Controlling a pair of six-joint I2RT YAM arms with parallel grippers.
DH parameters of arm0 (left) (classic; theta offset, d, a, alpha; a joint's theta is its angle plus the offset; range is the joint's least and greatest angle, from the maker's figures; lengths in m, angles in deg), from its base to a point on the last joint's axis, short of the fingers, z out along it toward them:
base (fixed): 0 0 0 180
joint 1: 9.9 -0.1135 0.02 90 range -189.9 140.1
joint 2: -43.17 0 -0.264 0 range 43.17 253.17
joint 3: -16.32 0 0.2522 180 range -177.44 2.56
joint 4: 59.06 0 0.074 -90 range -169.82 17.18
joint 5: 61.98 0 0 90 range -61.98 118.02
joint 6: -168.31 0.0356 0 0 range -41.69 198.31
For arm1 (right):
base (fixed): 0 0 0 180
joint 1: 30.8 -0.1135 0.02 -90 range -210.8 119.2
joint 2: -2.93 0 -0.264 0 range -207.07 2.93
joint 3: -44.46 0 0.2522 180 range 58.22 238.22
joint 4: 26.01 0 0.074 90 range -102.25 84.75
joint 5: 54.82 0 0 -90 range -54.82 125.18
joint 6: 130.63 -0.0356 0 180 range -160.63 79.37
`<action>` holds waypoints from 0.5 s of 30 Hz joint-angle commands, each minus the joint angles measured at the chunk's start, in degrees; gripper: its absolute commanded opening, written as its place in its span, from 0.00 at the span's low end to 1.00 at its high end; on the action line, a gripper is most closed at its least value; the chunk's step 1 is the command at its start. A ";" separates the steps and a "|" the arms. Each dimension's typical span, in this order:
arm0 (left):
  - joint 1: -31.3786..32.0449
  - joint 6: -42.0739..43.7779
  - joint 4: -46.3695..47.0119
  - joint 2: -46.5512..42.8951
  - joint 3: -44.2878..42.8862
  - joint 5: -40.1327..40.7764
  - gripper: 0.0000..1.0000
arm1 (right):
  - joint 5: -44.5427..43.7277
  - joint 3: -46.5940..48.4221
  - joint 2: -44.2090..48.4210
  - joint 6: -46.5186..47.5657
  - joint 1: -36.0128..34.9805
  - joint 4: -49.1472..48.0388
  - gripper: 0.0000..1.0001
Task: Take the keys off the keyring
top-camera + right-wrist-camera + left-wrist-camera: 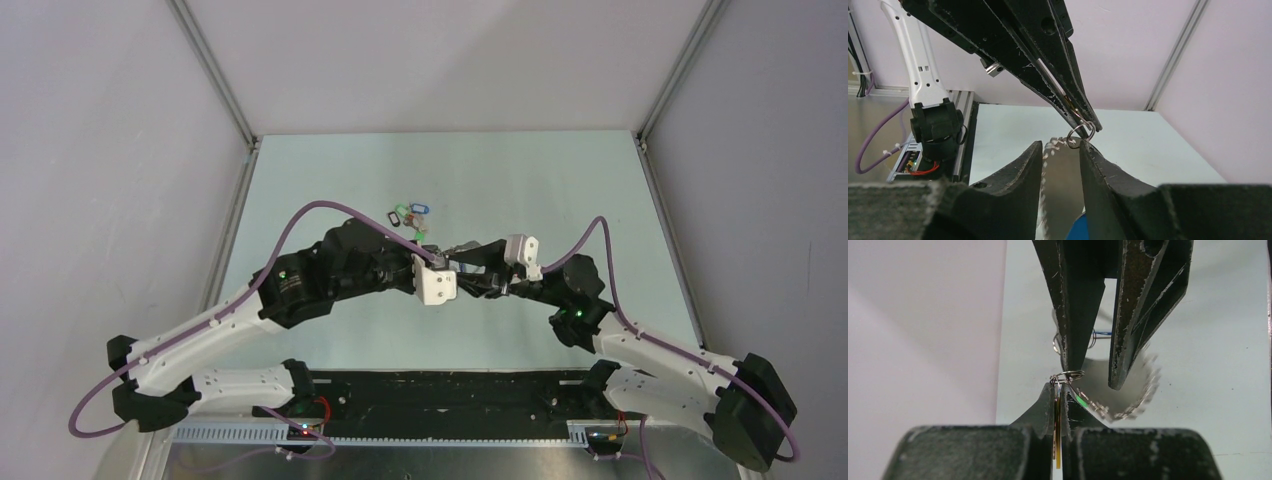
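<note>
My left gripper (1058,387) is shut on a thin brass key (1057,430), edge-on between its fingers. A small silver ring (1068,375) sits at its tips. The keyring (1128,397), a tan-grey loop fringed with small rings, hangs from there and is blurred. My right gripper (1060,145) has its fingers apart with the keyring (1063,190) between them; a narrow gap shows beside the left finger. In the top view both grippers (468,262) meet above the table's middle. A blue tag (1133,225) shows low between the right fingers.
A cluster of loose keys with coloured tags (408,215) lies on the pale green table (560,190) behind the left gripper. Grey walls with metal frame posts (215,75) close in the sides and back.
</note>
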 commanded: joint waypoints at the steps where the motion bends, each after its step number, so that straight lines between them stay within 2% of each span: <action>1: 0.76 -1.13 3.22 -0.54 -0.75 -1.36 0.00 | -2.89 2.50 0.32 0.33 -0.47 -3.62 0.38; 4: 0.89 -1.19 3.26 -0.35 -0.88 -1.84 0.00 | -4.23 2.49 0.29 0.47 -0.50 -3.51 0.35; 6: 0.98 -1.24 3.25 -0.28 -0.97 -2.12 0.00 | -4.91 2.50 0.48 0.68 -0.52 -3.20 0.21; 7: 1.08 -1.26 3.23 -0.33 -0.92 -2.13 0.00 | -5.17 2.50 0.60 0.70 -0.48 -3.12 0.10; 9: 1.13 -1.24 3.22 -0.52 -0.71 -2.33 0.00 | -6.22 2.50 1.01 0.76 -0.52 -2.49 0.00; 15: 1.20 -1.81 3.22 -1.68 0.50 -1.32 0.00 | -7.91 2.50 3.24 2.23 -0.48 2.68 0.00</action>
